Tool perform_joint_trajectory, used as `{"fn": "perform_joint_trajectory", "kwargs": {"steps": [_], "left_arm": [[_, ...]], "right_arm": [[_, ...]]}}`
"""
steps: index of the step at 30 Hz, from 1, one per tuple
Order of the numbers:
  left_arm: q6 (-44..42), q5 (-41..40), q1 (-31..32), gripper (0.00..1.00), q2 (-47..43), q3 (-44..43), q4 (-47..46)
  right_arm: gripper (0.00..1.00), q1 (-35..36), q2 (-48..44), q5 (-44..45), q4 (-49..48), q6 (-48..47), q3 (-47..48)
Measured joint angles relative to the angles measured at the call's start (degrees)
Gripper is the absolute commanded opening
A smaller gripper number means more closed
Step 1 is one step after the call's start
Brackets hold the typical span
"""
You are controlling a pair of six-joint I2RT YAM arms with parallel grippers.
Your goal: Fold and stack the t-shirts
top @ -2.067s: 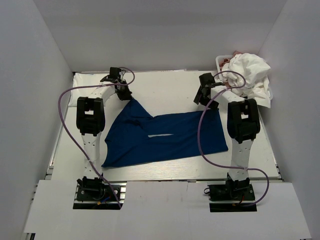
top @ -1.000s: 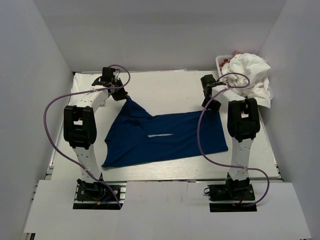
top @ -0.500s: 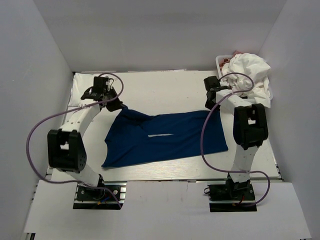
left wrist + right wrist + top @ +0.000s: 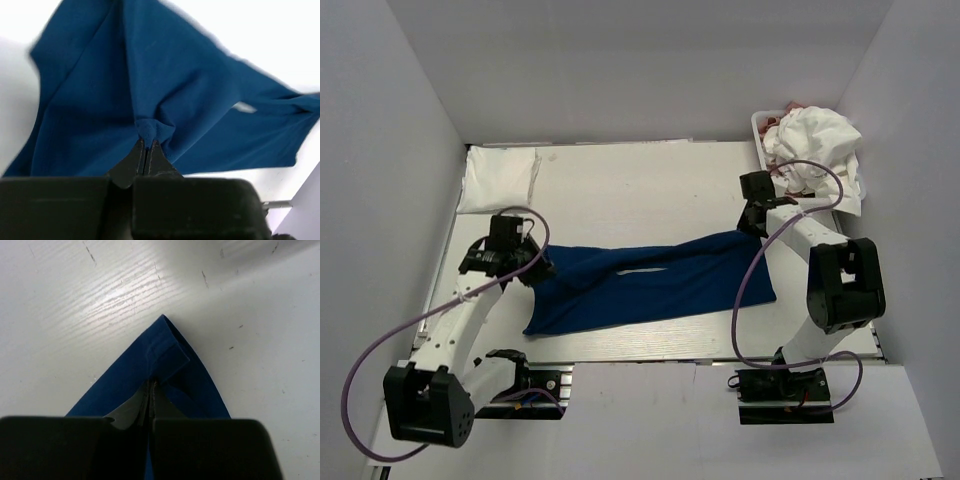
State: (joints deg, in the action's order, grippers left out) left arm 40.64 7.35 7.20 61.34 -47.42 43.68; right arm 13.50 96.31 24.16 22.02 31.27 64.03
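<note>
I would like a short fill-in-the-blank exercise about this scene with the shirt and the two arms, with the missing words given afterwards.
1. The shirt lying on the table is ____ in colour.
2. The right pincer is shut on a ____ of that shirt.
3. The left pincer, holding a bunch of the cloth, is ____.
4. The basket stands at the table's far ____ corner.

Missing words: navy; corner; shut; right.

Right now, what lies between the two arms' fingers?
The navy shirt, spanning from the left fingers to the right fingers, which both pinch it; the top view shows it.
</note>
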Motion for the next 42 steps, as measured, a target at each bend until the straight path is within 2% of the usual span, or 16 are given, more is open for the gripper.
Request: {"fn": "perform_joint_trajectory", "kwargs": {"steps": [6,11,12,13,14,15,16,17,20,22,23,27,31,34,38,42], "left_arm": [[3.2,1.7,0.0,0.0,-8.3,13.2,2.5],[5.2,3.0,0.1,0.0,-8.5,18.0,3.1],[5.6,3.1,0.1,0.07,-8.5,18.4,3.3],[5.9,3.2,0.2,0.4,-8.2,18.6,3.3],[6.0,3.2,0.2,0.54,-7.8,18.6,3.3],[6.1,3.4,0.2,0.63,-7.1,18.6,3.2],[6.5,3.4,0.2,0.7,-6.2,18.6,3.2],[6.6,3.3,0.2,0.84,-5.3,18.5,3.3],[6.8,1.9,0.2,0.89,-3.1,16.2,5.4],[6.6,1.0,0.2,0.9,-2.6,12.3,7.0],[6.3,0.5,0.2,1.0,-2.6,9.9,7.3],[5.1,-0.6,0.2,1.0,-3.0,2.4,5.6],[4.6,1.3,0.2,1.0,-1.2,1.9,-0.2],[4.2,4.3,0.2,1.0,4.8,4.3,-6.4],[3.7,6.9,1.0,1.0,17.2,5.8,-13.7],[3.1,11.2,1.8,1.0,26.4,2.4,-18.6]], "right_arm": [[0.0,0.0,-1.9,-1.9,-2.2,0.2,-4.7],[0.0,-0.2,-3.2,-2.0,-3.2,2.6,-10.6],[0.05,-0.4,-3.4,-1.9,-3.1,3.2,-11.6],[0.09,-0.7,-3.4,-1.8,-2.8,3.8,-12.3],[0.14,-1.0,-3.4,-1.8,-2.4,4.5,-12.7],[0.19,-1.3,-3.4,-1.8,-2.4,4.9,-12.8],[0.29,-1.5,-3.4,-1.8,-2.4,5.3,-12.8],[0.53,-1.6,-3.5,-1.8,-2.3,5.7,-12.9],[0.75,-1.8,-6.1,-2.3,-1.8,5.8,-13.4],[0.81,-1.8,-9.7,-2.7,-1.3,5.6,-13.5],[0.88,-1.7,-11.6,-2.7,-1.1,5.4,-13.4],[0.9,-1.7,-19.4,-3.5,-1.0,4.3,-12.8],[0.9,-1.7,-20.9,-8.1,-4.7,2.3,-13.5],[0.9,-1.3,-17.2,-13.1,-8.5,1.0,-13.9],[0.9,-0.7,-9.0,-18.2,-12.2,0.2,-14.0],[0.9,-0.5,-4.1,-21.2,-14.5,0.1,-15.1]]}}
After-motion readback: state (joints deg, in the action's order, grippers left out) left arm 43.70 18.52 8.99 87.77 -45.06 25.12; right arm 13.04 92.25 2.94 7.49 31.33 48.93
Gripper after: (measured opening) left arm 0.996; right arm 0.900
